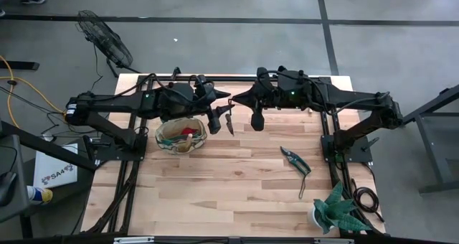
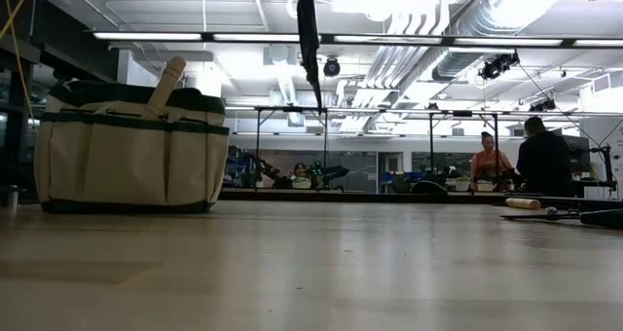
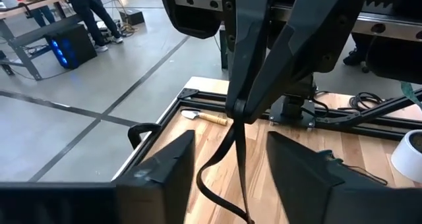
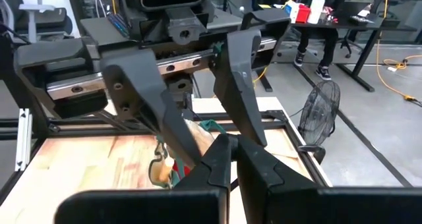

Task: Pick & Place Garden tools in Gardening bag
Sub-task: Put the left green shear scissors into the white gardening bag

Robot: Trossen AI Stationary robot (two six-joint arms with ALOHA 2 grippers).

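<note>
The gardening bag (image 2: pixel 127 161) sits on the left side of the table with a wooden handle (image 2: pixel 165 86) sticking out. Just right of it, the left gripper (image 3: pixel 231 151) has its fingers apart around the black strap of a hanging tool. The right gripper (image 4: pixel 229 148) pinches the strap, up in the air. Green-handled shears (image 1: pixel 295 161) lie farther right.

Even, fairly bright indoor light falls from long ceiling lamps (image 2: pixel 292 36) across the top of the low view, glaring white there. The wooden table (image 1: pixel 237 186) shows only soft, faint shadows. In that low view the tabletop at the bottom is blurred.
</note>
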